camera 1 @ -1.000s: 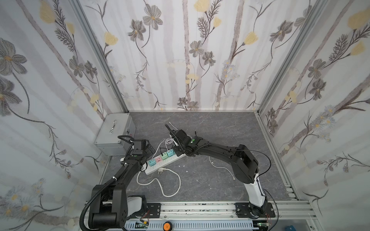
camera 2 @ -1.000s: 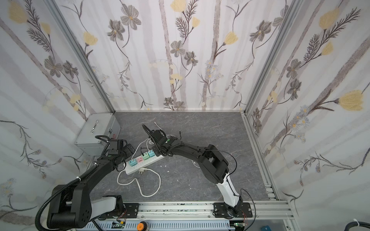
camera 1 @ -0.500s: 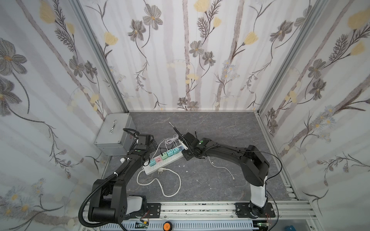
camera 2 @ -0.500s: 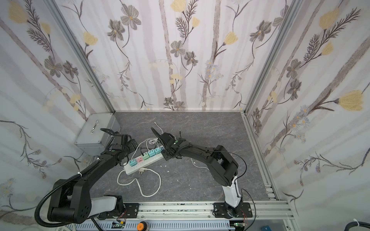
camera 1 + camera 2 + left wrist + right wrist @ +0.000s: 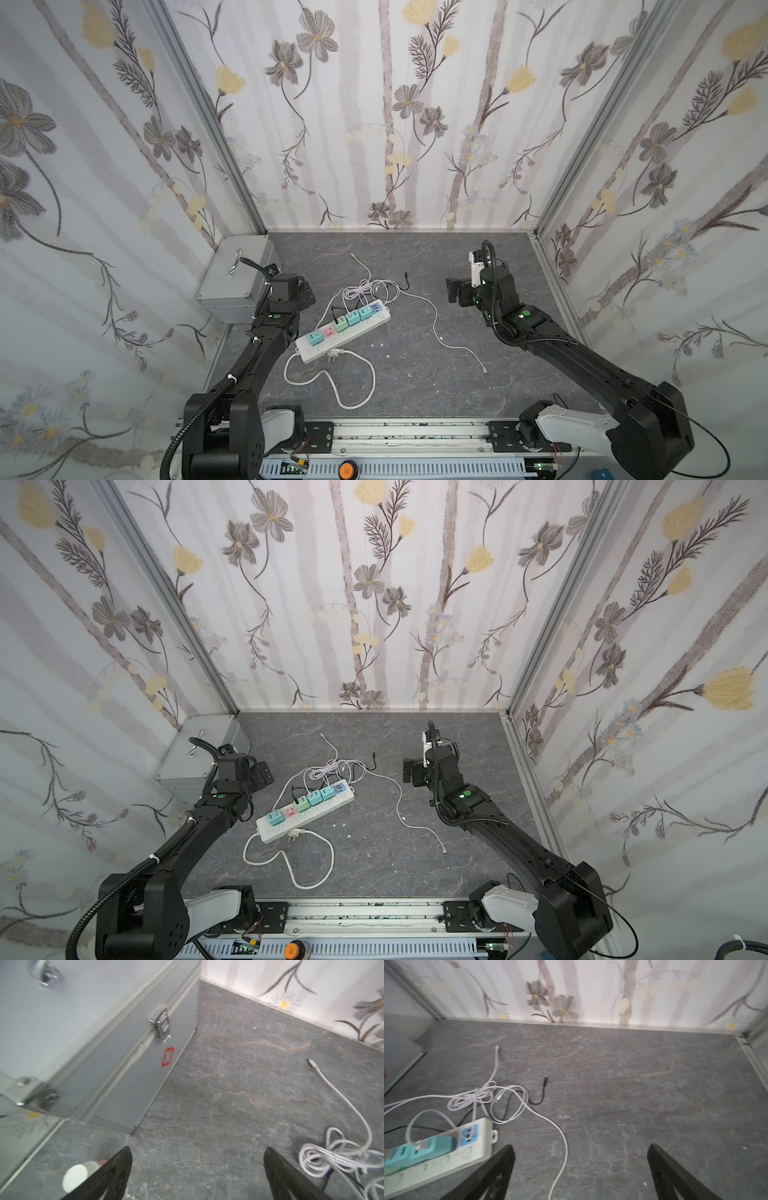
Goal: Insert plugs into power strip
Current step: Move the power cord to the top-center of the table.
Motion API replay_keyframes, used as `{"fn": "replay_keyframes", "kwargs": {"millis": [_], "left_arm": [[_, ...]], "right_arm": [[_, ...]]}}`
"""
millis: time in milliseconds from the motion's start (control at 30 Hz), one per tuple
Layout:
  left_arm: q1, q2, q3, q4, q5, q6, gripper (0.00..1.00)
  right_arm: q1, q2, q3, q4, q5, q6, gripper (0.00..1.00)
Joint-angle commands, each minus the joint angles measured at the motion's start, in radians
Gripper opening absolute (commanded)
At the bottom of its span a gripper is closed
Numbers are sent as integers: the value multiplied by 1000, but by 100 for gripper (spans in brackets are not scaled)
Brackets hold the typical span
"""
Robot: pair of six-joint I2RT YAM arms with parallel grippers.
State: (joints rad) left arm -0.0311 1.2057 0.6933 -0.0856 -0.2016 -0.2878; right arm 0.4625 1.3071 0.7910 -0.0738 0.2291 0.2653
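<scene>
Both of my grippers are hanging empty over the table (image 5: 415,395), jaws spread wide. At the table's back left corner the box (image 5: 232,282) is sitting against the wall. Just beside its front face my left gripper (image 5: 197,1148) is hovering, its fingers (image 5: 116,1169) standing far apart with only bare table between them. Right of it the strip (image 5: 363,330) is lying slantwise, left of the table's middle, one end pointing toward the front left corner and the other toward the back. The plugs (image 5: 353,318) are sitting on it, four in both top views (image 5: 315,799). One teal plug is sitting at the end nearer the front edge, then comes a bare pink socket (image 5: 329,331), then a mint plug and two teal ones side by side. The cord (image 5: 332,386) is looping from the strip's near end toward the front edge. Thin cables (image 5: 365,286) are trailing from the plugs into a tangle behind the strip, and one white cable is running right past the table's middle. Somewhat right of the table's middle, well apart from the strip, my right gripper (image 5: 580,1145) is hovering, its fingers gaping and holding nothing.
</scene>
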Motion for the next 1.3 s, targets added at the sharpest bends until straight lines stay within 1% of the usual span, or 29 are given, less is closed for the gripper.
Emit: {"fn": "replay_keyframes", "kwargs": {"millis": [0,33,67,133,167,200,233,300,400,467,533,733,867,933,967,1033,1133,1200,1267], "left_arm": [[-39,19,13,-31,85,-48,100],[-52,30,24,-54,70,-60,100],[-61,46,36,-75,66,-72,100],[-79,90,57,-98,52,-94,100],[-90,112,67,-107,37,-101,100],[-98,135,77,-114,20,-108,100],[-103,153,86,-116,13,-112,100],[-119,202,111,-116,17,-128,100],[-171,284,159,-111,40,-146,100],[-213,344,196,-105,49,-159,100],[-251,409,243,-106,61,-173,100],[-357,583,396,-126,102,-216,100],[-400,666,469,-89,180,-257,100],[-414,692,521,-118,156,-244,100],[-414,694,542,-131,129,-231,100],[-407,682,570,-152,75,-200,100],[-387,652,607,-200,33,-131,100],[-375,631,630,-246,-4,-63,100],[-361,615,657,-323,-83,0,100]], "right_arm": [[-82,-49,-66,44,16,69,100],[-103,-63,-89,59,-22,75,99],[-119,-70,-112,90,-93,67,99],[-126,-54,-138,173,-271,24,99],[-121,-25,-130,203,-396,6,99],[-108,18,-104,206,-480,6,99],[-81,59,-74,190,-518,0,99],[-2,145,7,121,-508,-50,99],[70,224,67,119,-476,-73,99],[76,243,71,149,-488,-53,99],[75,242,67,165,-476,-42,99],[67,193,32,131,-417,-67,99],[59,167,-3,128,-397,-73,99],[57,174,-3,122,-423,-87,99],[59,184,2,117,-459,-96,99],[71,218,13,126,-525,-110,99],[99,291,38,144,-585,-120,97],[125,368,77,141,-609,-112,95],[155,415,111,136,-593,-97,94]]}}
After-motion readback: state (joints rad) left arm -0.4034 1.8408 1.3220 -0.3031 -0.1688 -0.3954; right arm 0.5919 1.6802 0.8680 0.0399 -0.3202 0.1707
